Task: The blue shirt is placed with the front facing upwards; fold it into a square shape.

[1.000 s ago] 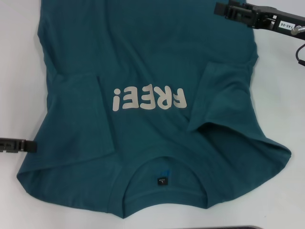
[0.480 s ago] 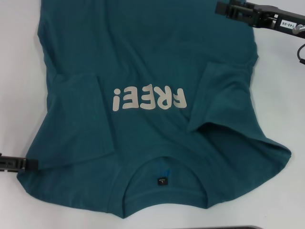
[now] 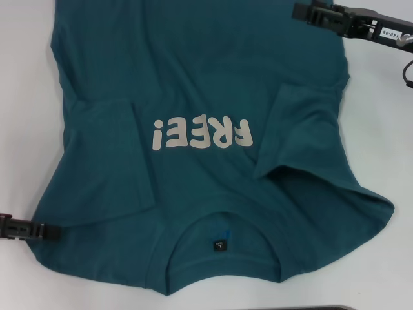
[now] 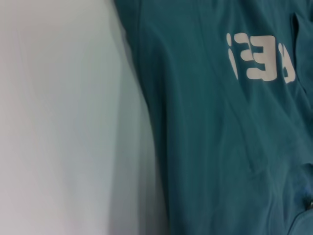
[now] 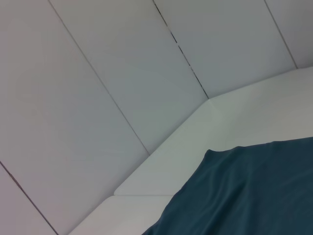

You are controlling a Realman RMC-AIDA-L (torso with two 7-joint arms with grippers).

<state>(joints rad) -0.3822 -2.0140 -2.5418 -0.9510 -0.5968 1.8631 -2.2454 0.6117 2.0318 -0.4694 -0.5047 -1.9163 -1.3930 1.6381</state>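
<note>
The blue shirt (image 3: 193, 77) lies front up on the white table (image 3: 26, 97), collar toward me, with both sleeves folded inward. The cream "FREE!" lettering (image 3: 201, 132) reads upside down, and a small black neck label (image 3: 219, 245) shows inside the collar. My left gripper (image 3: 55, 230) is low at the shirt's near left shoulder edge, its tip over the cloth. My right gripper (image 3: 298, 11) is over the shirt's far right edge. The left wrist view shows the shirt's side edge (image 4: 220, 147) and the lettering (image 4: 259, 63). The right wrist view shows a shirt corner (image 5: 254, 196).
Bare white table lies on both sides of the shirt. A black cable (image 3: 406, 71) hangs at the right edge. A dark strip (image 3: 322, 308) shows at the near edge. Grey wall panels (image 5: 98, 73) rise behind the table's far edge.
My left gripper has moved nearer along the table's left side and in toward the shirt's shoulder edge. The right gripper has barely shifted. The shirt lies as before.
</note>
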